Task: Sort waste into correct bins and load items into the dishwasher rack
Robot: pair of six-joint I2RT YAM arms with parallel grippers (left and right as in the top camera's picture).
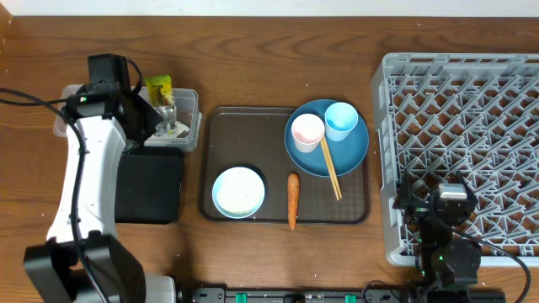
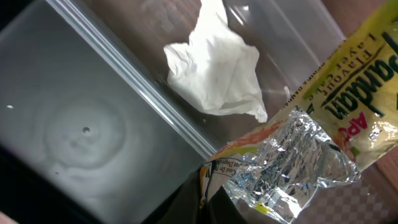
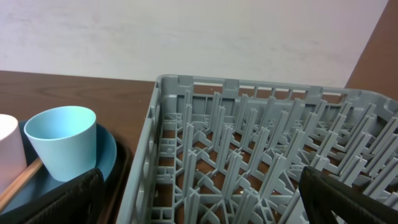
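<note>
Two grippers show overhead: we see the left gripper (image 1: 162, 118) over the clear tub (image 1: 192, 99) at far left, the right gripper (image 1: 452, 198) over the rack (image 1: 472, 84), near edge. Left wrist: it pinches the wrapper (image 2: 323, 130) above the tub. Right wrist: fingers (image 3: 56, 199) spread wide.

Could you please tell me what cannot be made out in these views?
Left gripper: its grip is hidden overhead by the left arm, in the wrist view by the wrapper.
Black tray: partly under the left arm overhead.
Bowl: contents too small overhead.
Pinkish cup: cut by right wrist view's left edge.
</note>
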